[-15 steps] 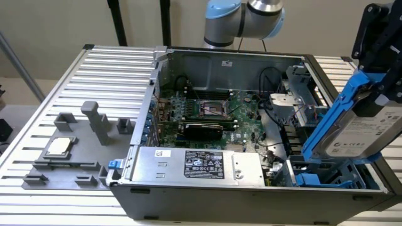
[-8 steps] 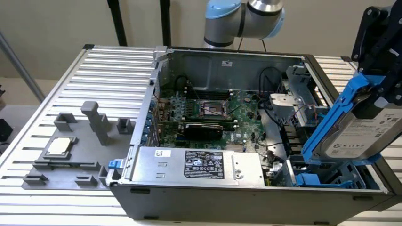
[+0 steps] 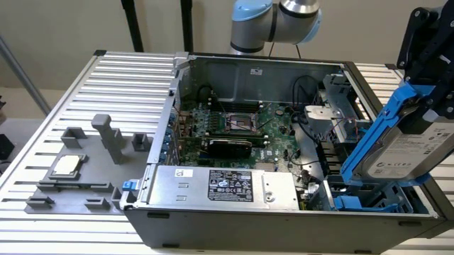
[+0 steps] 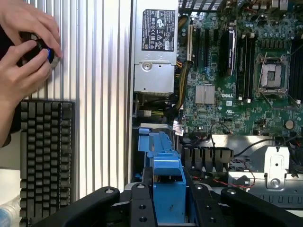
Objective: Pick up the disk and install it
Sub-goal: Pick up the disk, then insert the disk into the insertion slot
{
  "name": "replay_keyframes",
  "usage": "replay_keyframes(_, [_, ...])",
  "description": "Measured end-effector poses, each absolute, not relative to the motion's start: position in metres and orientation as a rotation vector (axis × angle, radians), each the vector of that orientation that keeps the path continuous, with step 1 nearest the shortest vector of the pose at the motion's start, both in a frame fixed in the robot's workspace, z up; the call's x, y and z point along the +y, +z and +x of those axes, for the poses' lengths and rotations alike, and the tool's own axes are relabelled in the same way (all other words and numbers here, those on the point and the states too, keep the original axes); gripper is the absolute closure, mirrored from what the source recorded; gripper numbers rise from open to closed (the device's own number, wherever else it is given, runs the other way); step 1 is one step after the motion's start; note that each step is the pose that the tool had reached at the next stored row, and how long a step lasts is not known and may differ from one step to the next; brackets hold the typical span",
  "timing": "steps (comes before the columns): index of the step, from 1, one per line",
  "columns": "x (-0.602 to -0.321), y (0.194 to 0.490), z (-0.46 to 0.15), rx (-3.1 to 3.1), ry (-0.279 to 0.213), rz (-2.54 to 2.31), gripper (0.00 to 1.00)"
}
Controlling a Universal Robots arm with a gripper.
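Note:
The disk (image 3: 408, 151), a silver-grey drive with a white label in a blue carrier bracket, hangs tilted on edge over the open computer case (image 3: 284, 218), at its near corner on the exterior view's right. My black gripper (image 3: 431, 98) is shut on it from above. Under the disk lies the drive bay (image 3: 369, 204), with another blue caddy inside. In the wrist view the blue carrier (image 4: 166, 182) sits between the black fingers (image 4: 142, 205) of my gripper (image 4: 168, 201), above the bay's blue caddy (image 4: 151, 142).
Inside the case are the power supply (image 3: 220, 186), the motherboard (image 3: 234, 125) and cables. A grey fixture plate (image 3: 85, 175) with a small silver CPU chip (image 3: 67, 166) lies on the slatted table. A person's hands (image 4: 21, 52) and a keyboard (image 4: 45, 151) are beside the case.

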State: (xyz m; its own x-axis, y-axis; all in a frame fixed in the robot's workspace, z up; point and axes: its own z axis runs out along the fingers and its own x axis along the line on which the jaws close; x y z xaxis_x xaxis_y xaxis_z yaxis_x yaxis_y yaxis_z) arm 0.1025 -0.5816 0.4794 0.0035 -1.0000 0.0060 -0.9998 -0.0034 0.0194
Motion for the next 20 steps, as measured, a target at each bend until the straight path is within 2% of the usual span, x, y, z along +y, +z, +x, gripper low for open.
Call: replay_keyframes(20, [-0.578, 0.451, 0.106, -2.201, -0.027, 2.208, 1.0])
